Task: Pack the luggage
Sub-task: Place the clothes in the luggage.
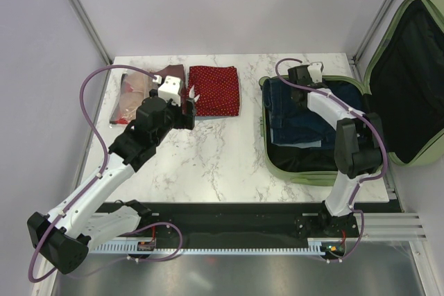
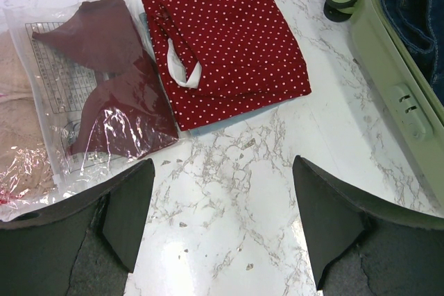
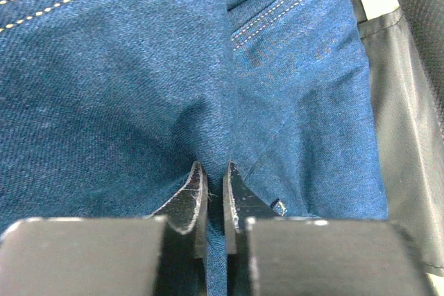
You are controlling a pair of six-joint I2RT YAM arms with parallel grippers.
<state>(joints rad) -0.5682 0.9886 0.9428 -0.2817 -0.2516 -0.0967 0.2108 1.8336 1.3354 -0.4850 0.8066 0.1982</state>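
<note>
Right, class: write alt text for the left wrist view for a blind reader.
The open left gripper hangs over a marble table, near a folded red polka-dot cloth. A clear bag holding a maroon garment lies beside it, and the green luggage edges in at right.

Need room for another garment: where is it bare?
The table is bare between the red polka-dot cloth and the suitcase, and across its near half. The suitcase's near end shows bare lining. Crowded: bagged garments far left; jeans in its far end.

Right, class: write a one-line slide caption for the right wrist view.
Right gripper pinching a fold of blue jeans inside the luggage.
</note>
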